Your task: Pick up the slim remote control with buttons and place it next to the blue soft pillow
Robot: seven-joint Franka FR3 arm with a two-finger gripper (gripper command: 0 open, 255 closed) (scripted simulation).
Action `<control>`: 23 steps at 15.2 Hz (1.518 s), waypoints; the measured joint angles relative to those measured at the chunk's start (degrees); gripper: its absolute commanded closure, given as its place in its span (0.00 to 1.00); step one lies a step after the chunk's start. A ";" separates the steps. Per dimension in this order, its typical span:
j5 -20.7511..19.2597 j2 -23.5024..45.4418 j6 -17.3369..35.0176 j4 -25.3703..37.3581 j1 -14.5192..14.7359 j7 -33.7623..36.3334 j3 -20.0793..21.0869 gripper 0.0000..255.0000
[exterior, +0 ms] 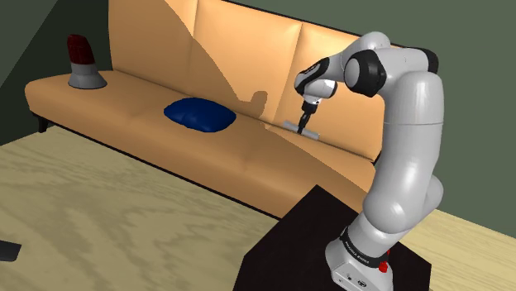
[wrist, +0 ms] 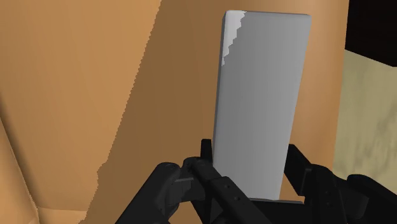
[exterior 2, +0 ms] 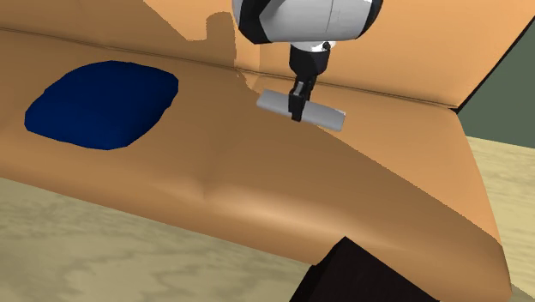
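From the shoulder view, the white arm rises from its black stand and bends over a tan sofa, with the black gripper pointing down near where the seat meets the backrest. Its fingers are closed on a slim grey remote, gripping it across the middle so that both ends stick out. The blue pillow lies on the seat towards this view's left, well apart from the remote. Farther left, at the sofa's end, stands a grey-based object with a dark red top. Wood-patterned floor spreads in front. The second exterior view is much closer. The gripper hangs from the arm and clamps the remote, which sits tilted close to the crease of the sofa. I cannot tell whether it touches the cushion. The pillow shows at this view's left as a flat dark blue shape, and a strip of floor runs below the seat edge. The wrist view adds the grip itself: the gripper pinches the remote between narrowly parted fingers. The remote's face is plain grey, with no buttons drawn on it. Behind it lie the sofa's surface and a patch of pale floor.
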 measured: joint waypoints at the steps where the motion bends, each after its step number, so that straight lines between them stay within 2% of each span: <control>1: -0.30 -0.52 -0.63 0.15 0.10 0.15 -0.19 1.00; 6: -0.84 -0.87 -2.34 1.77 2.01 3.09 0.23 1.00; 13: -0.39 3.04 -5.10 8.85 6.52 10.99 2.71 1.00; 23: 0.67 13.29 -11.59 26.30 10.81 21.60 6.14 1.00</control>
